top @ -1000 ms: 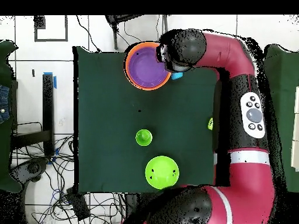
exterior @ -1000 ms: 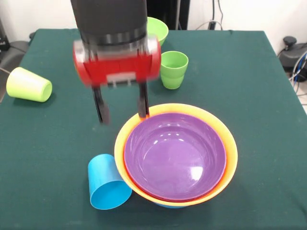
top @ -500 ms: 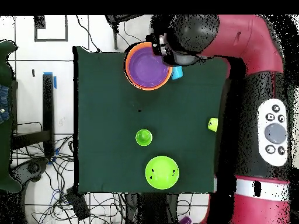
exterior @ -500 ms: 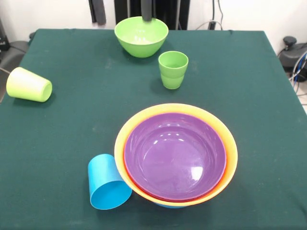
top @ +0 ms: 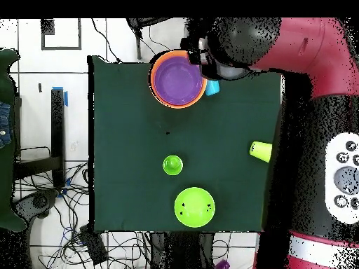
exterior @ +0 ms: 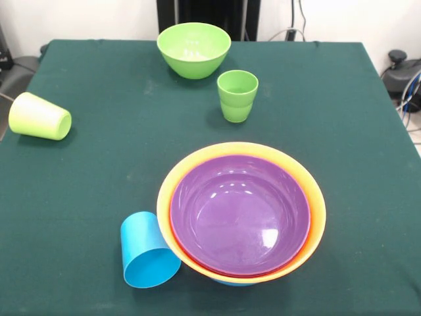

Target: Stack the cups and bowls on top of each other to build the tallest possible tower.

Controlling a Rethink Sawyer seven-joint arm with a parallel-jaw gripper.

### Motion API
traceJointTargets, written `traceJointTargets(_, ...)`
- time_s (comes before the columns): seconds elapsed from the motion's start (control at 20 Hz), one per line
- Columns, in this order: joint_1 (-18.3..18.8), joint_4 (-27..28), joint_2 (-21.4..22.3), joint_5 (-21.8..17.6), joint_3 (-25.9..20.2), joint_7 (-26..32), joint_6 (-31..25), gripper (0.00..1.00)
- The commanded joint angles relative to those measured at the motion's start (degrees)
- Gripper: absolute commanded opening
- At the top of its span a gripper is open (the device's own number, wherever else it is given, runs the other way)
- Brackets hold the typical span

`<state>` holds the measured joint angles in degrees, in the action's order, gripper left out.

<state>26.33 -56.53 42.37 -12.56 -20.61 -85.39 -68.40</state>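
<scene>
Front view shows the tower (exterior: 241,214) near the table's (exterior: 79,178) front edge: a purple bowl (exterior: 240,212) nested inside a big orange bowl (exterior: 314,197). A sky blue cup (exterior: 148,251) lies on its side touching the orange rim. The ridged green cup (exterior: 237,95) stands upright beyond the stack, the green bowl (exterior: 193,49) farther back, and the yellow-green cup (exterior: 38,116) lies tipped at the table's edge. Overhead, the arm's (top: 308,49) head hangs over the tower's rim and the blue cup; the gripper is empty, but I cannot tell whether it is open or closed.
</scene>
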Motion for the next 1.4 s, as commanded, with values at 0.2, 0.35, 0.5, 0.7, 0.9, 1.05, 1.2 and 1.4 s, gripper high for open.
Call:
traceJointTargets(0.2,-0.08,-17.33,0.05,0.16,3.66,-7.12,5.76,1.00)
traceJointTargets(0.35,0.45,-22.05,1.42,0.80,4.19,-7.00,10.09,1.00)
traceJointTargets(0.5,0.95,-26.47,2.76,1.18,4.46,-6.34,13.88,1.00)
traceJointTargets(0.7,1.52,-32.17,4.78,2.40,4.78,-7.08,18.05,1.00)
traceJointTargets(0.9,1.54,-36.70,5.86,2.67,5.28,-8.37,22.36,1.00)
traceJointTargets(1.05,1.39,-38.71,5.67,2.51,5.83,-9.21,25.32,1.00)
traceJointTargets(1.2,1.04,-40.32,5.15,2.48,6.58,-10.21,27.90,1.00)
traceJointTargets(1.4,0.20,-41.91,4.43,2.53,7.60,-10.91,29.91,1.00)
